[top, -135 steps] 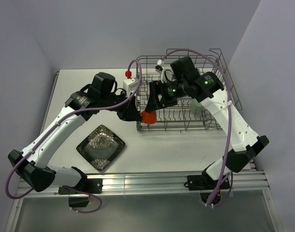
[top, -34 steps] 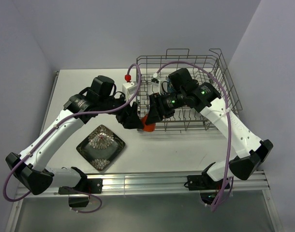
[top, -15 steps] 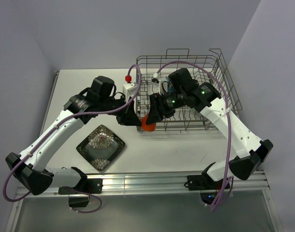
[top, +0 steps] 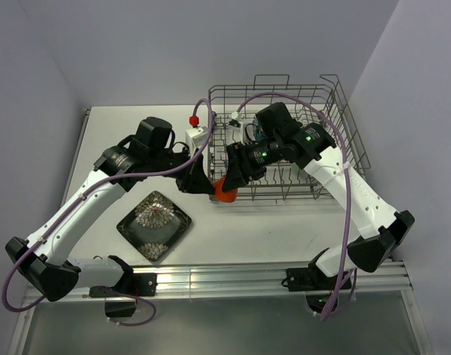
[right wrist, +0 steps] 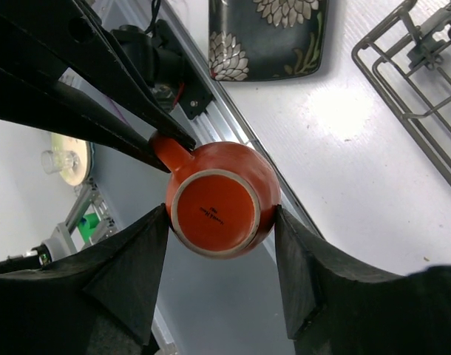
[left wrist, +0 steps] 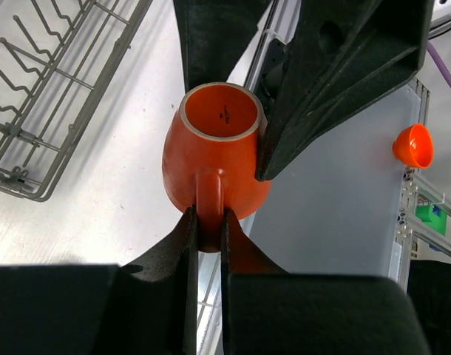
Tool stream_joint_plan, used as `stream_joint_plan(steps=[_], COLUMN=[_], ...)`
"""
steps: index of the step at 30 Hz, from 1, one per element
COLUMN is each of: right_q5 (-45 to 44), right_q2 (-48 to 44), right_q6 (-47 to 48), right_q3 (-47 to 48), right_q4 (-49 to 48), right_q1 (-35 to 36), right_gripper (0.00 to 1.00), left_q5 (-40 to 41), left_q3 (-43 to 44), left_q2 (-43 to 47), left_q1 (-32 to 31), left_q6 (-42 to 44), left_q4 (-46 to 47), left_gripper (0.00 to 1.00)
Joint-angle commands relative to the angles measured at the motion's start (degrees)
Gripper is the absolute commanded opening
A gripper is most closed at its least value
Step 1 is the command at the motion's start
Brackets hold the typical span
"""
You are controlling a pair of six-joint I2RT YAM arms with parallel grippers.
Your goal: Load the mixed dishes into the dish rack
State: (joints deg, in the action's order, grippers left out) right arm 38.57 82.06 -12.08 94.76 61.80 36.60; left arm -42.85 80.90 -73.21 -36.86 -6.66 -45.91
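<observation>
The small orange cup (top: 225, 191) hangs in the air just off the near left corner of the dish rack (top: 348, 122). My left gripper (top: 210, 184) is shut on its handle, which shows pinched between the jaws in the left wrist view (left wrist: 208, 211). My right gripper (top: 235, 177) reaches out from over the rack, and its two fingers touch opposite sides of the cup's body (right wrist: 222, 200). The cup lies sideways, its base towards the right wrist camera. The dark square plate (top: 153, 225) lies flat on the table to the left. Other dishes show at the edges of the wrist views.
The white box with a red knob (top: 197, 132) is the camera on my left arm. The rack's tines (left wrist: 55, 96) are just beside the cup. An aluminium rail (top: 233, 279) runs along the table's near edge. The room's walls close in on three sides.
My right gripper has come nearer and closed its fingers around the orange cup's body. My left gripper has kept hold of the handle and shifted slightly nearer.
</observation>
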Motion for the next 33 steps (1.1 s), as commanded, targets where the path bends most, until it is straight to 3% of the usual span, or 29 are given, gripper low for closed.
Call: stream_joint_plan(steps=[1, 5, 11, 24, 33], right_q5=[9.59, 11.61, 13.46, 12.85, 13.9], right_q2=[-0.59, -1.2, -1.2, 0.12, 0.38], right_q6=[0.3, 0.56, 0.48, 1.09, 1.35], right_q3=[2.19, 0.16, -0.8, -2.12, -4.06], right_q4=[-3.35, -4.06, -4.14, -3.44, -4.49], right_q1=[0.49, 0.58, 1.19, 3.92, 4.45], right_gripper=[0.62, 0.72, 0.76, 0.77, 0.71], left_q5=[-1.53, -2.58, -3.38, -3.82, -4.35], left_q3=[0.48, 0.4, 0.13, 0.22, 0.31], left_q2=[1.31, 1.49, 1.58, 2.28, 2.46], left_q1=[-0.32, -0.23, -0.23, -0.23, -0.23], left_q6=[1.82, 1.65, 1.47, 1.21, 0.94], left_q4=[2.05, 2.23, 2.49, 2.58, 3.02], left_gripper=[0.0, 0.0, 0.0, 0.0, 0.0])
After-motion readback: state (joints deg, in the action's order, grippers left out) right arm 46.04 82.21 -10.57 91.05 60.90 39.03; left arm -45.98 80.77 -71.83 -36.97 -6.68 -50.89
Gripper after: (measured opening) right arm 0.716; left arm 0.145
